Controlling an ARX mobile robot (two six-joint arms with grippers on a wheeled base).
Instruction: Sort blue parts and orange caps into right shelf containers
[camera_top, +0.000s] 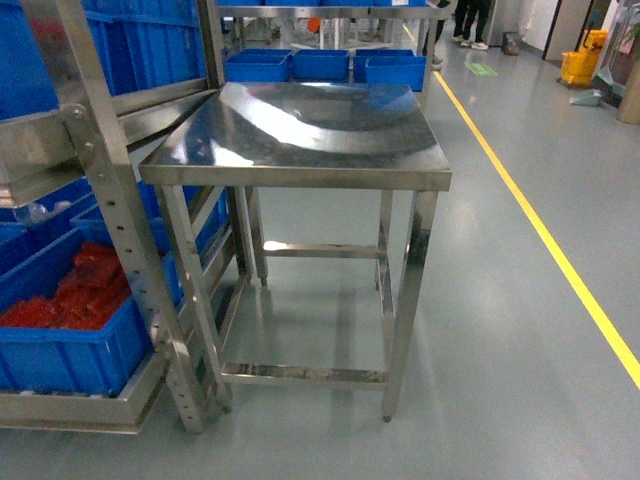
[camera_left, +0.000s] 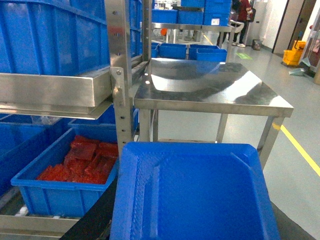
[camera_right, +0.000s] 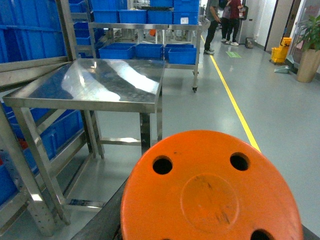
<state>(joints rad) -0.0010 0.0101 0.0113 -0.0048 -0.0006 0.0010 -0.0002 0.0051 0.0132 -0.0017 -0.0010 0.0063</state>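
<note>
A blue part (camera_left: 195, 195) fills the lower half of the left wrist view, with my left gripper (camera_left: 192, 227) shut on it; one dark finger (camera_left: 97, 217) shows at its left side. An orange cap (camera_right: 210, 190), its flat end with round holes facing the camera, fills the lower right wrist view, and my right gripper (camera_right: 210, 230) is shut on it, a dark finger (camera_right: 102, 217) beside it. Neither gripper appears in the head view. Large blue containers (camera_top: 320, 64) stand on a far shelf behind the steel table (camera_top: 300, 175).
A steel rack (camera_top: 110, 210) on the left carries blue bins; the low bin (camera_top: 70, 355) holds heaped flat red-orange pieces (camera_left: 82, 160). A yellow floor line (camera_top: 540, 230) runs along the right. People stand far back (camera_right: 222, 20).
</note>
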